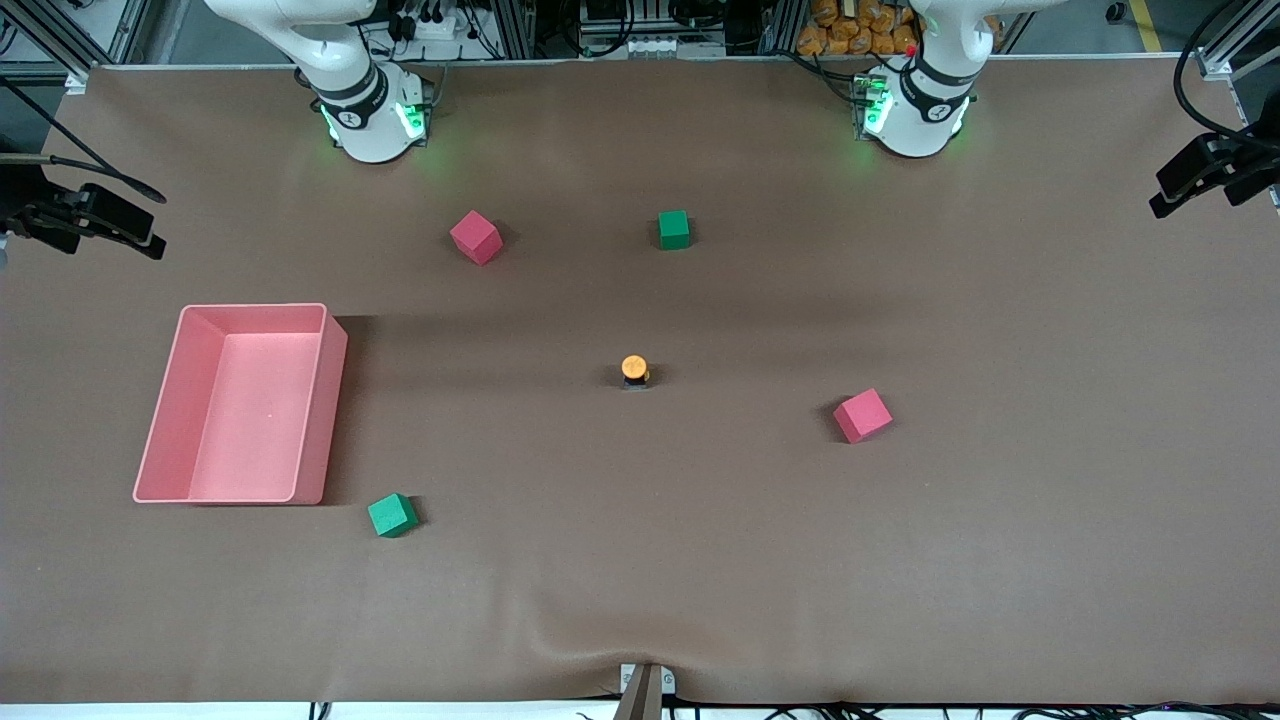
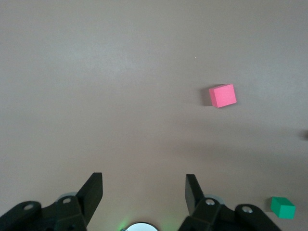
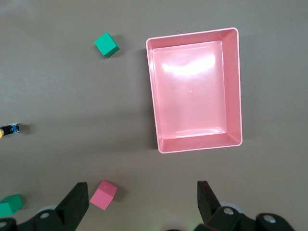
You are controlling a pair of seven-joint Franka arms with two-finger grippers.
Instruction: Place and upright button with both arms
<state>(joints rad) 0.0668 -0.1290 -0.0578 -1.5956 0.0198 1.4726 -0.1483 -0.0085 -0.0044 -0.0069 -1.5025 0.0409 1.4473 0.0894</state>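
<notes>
Near the centre of the front view the button (image 1: pixel 634 369) stands upright on the table (image 1: pixel 1000 550). Both grippers, the left gripper (image 2: pixel 143 192) and the right gripper (image 3: pixel 143 202), are open and empty.

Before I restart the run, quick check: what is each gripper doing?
Left gripper: open, holding nothing.
Right gripper: open, holding nothing.

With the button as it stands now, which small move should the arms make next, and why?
Probably none toward the button: it already stands on its black body, orange cap up, alone mid-table, apart from every cube. Both grippers are raised and open, the left gripper above bare table near a red cube, the right gripper above the pink tray. I would keep both arms waiting.
</notes>
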